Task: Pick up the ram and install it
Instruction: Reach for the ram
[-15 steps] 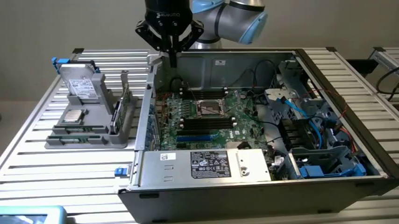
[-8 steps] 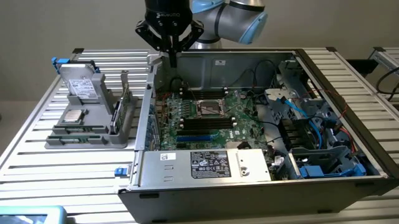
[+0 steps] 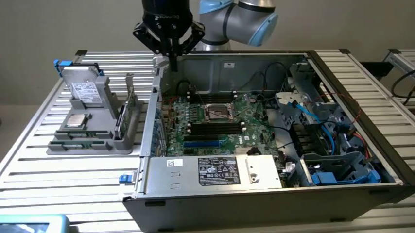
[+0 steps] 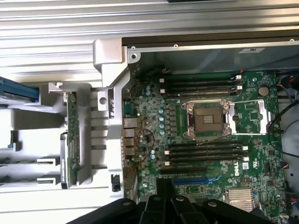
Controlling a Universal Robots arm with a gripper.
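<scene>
While gripper hangs pressed together, empty, over computer case rear wall, ram stick stands edgewise in grey holder at bench's edge. Likely light, stiff, fragile; best pinched across flat faces mid-length.

One open computer case stands on one slatted counter. Inside the case there are one green motherboard, one processor socket, two banks of dark memory slots, one blue slot, one finned silver heatsink and one labelled metal box. Beside the case, on the exterior view's left, sits one gray holder carrying five parts: one hard drive, one square silver processor chip, two ram sticks and one larger green card. Above the case's far wall there is one robot arm with one gripper
</scene>
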